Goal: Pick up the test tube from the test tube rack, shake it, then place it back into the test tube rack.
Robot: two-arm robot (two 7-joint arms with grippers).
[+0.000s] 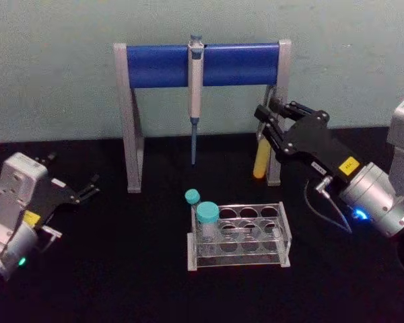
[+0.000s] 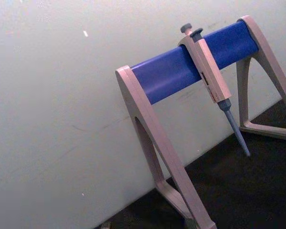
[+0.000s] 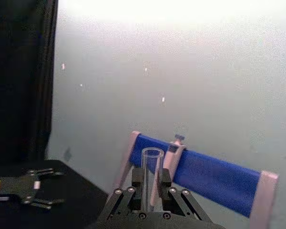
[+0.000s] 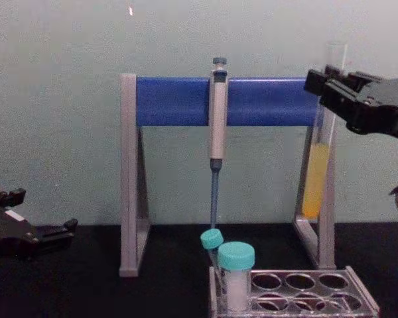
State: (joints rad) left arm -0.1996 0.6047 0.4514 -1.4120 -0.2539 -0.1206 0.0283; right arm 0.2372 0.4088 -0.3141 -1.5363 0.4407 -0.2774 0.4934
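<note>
Desk: the black desk (image 1: 121,269) carries all the things.
Rack: the clear test tube rack (image 1: 237,261) sits closest, in the middle of the desk. Most of its round holes are bare.
Vial: a short white vial with a teal cap (image 1: 207,214) stands in the rack's left end.
Thin tube: a thin tube with a teal cap (image 1: 192,196) stands just behind the vial, leaning a little.
Left pincer: the left pincer (image 1: 87,188) rests low at the left side, well away from the rack. Its fingers are spread wide and hold nothing.
Right pincer: the right pincer (image 4: 331,83) is up in the air at the right, behind the rack. Its fingers are closed around the test tube near the top.
Test tube: the test tube (image 4: 316,179) hangs upright from the right pincer, out of the rack and off the desk. Yellow liquid fills its lower part. It shows in front of the stand's right leg.
Stand: a grey stand with a blue bar (image 1: 161,66) is behind the rack.
Pipette: a pipette (image 1: 196,87) hangs from the bar, tip down.
Wall: a pale wall (image 1: 54,67) is at the back.
</note>
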